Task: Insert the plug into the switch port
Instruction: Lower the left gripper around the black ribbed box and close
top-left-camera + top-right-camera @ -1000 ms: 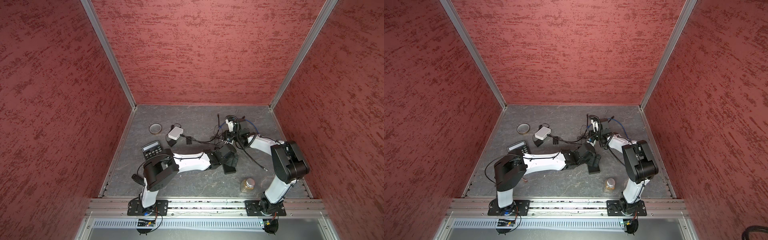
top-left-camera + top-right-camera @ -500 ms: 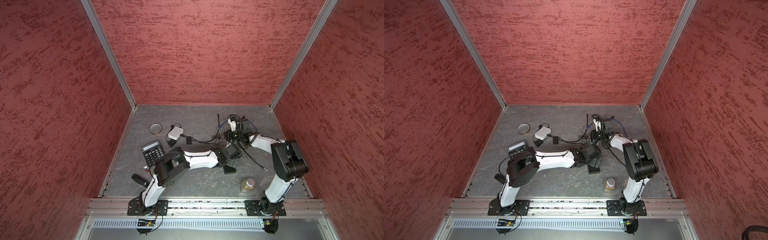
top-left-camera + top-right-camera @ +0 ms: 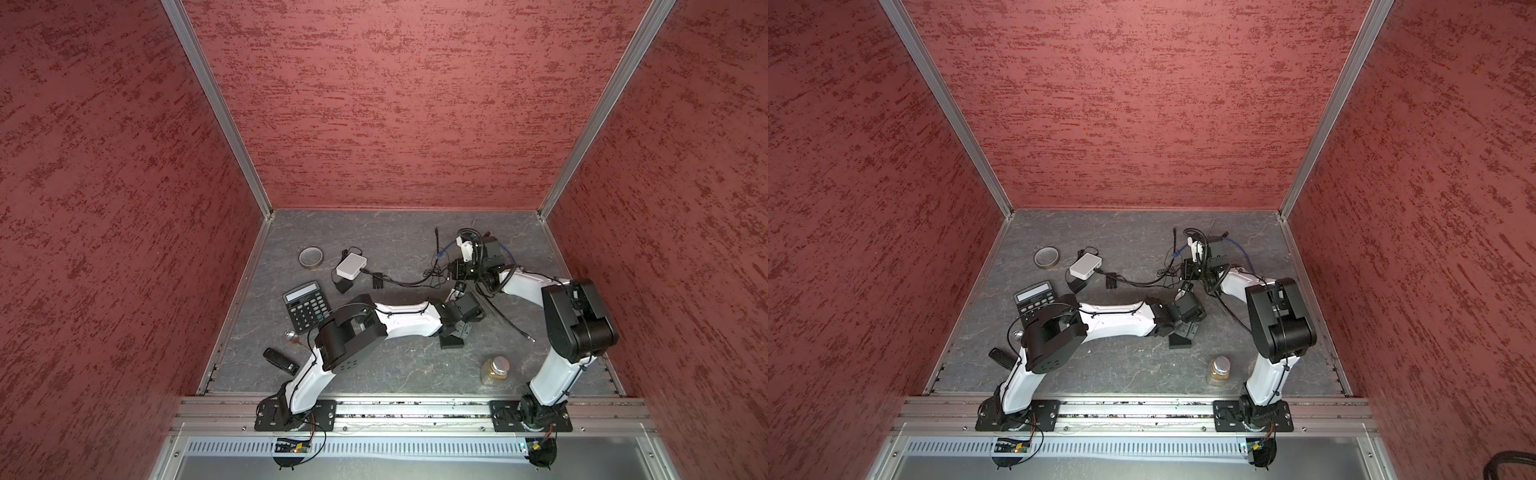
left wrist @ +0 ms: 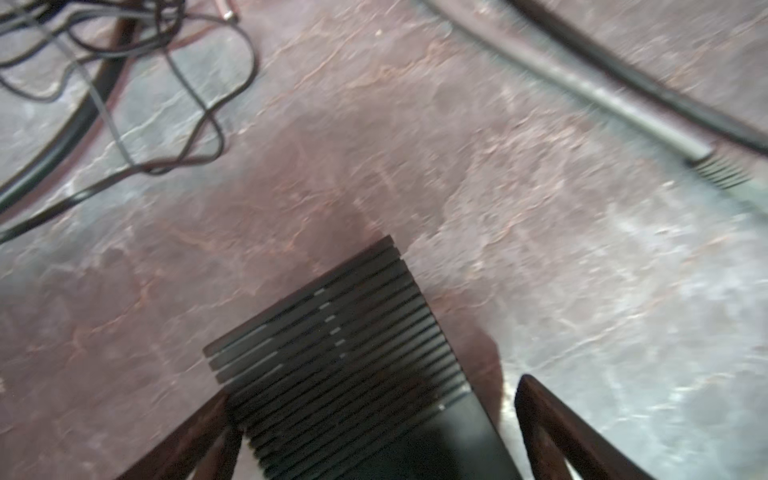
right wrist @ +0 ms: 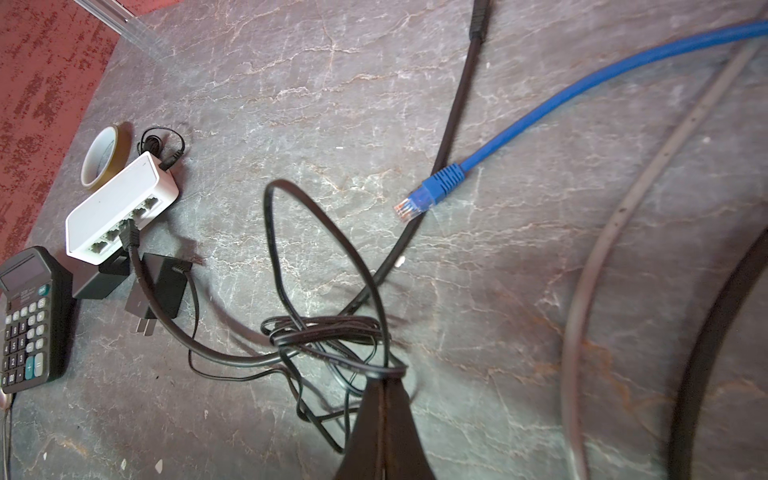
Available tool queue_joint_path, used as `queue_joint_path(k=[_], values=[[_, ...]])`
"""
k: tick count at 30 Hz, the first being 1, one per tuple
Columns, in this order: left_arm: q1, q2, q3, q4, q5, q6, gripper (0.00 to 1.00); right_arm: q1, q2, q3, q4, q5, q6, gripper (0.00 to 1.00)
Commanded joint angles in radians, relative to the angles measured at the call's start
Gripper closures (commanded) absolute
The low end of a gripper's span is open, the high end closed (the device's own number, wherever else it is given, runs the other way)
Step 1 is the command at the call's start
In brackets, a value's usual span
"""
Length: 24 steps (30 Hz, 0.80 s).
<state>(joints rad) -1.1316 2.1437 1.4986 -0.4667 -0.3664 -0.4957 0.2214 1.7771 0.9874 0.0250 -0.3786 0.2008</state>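
Two grippers work over the grey, stone-patterned tabletop point(image 3: 374, 374). The left gripper point(image 4: 376, 386) stands spread wide. One black ribbed block point(image 4: 332, 353) lies between its fingers point(image 4: 552, 428), with a gap showing on one side. The right gripper point(image 5: 384, 382) is pressed together, its tip in a tangle of thin black cord point(image 5: 328, 336). Whether it nips a strand cannot be told.

There is one blue Ethernet cable point(image 5: 582, 83), ending in a single clear plastic plug point(image 5: 409, 206) behind a ribbed blue boot. Small coloured wires show through the plug's clear body. It lies free on the tabletop ahead of the right gripper's tip, apart from it and just past the tangle.

There is one white rectangular network switch point(image 5: 120, 199), seen in both top views point(image 3: 351, 266) point(image 3: 1085, 264) well to the left of the right gripper and well apart from the blue plug. Its front face carries a row of what looks like five ports. One of them holds a black cable point(image 5: 137, 266); the others are open.

Near the switch, on the side away from the right gripper, sit one roll of tape point(image 5: 102, 153) and one black calculator point(image 5: 29, 316). One black two-pronged power adapter point(image 5: 160, 286) lies just beside the switch, between it and the right gripper. One glass jar with a metal lid point(image 3: 494, 370) stands nearer the arm bases than the left gripper. One black stick-shaped device point(image 3: 280, 360) lies well to the left of the left gripper.
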Motion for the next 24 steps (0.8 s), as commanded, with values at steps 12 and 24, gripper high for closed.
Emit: queue_joint_path(k=[12, 24], values=[[0.001, -0.228, -0.347, 0.070, -0.067, 0.262, 0.00, -0.009, -0.013, 0.008, 0.007, -0.014, -0.009, 1.00], [0.079, -0.377, -0.520, 0.185, 0.209, 0.352, 0.00, -0.005, -0.057, -0.036, 0.011, -0.047, 0.018, 1.00]])
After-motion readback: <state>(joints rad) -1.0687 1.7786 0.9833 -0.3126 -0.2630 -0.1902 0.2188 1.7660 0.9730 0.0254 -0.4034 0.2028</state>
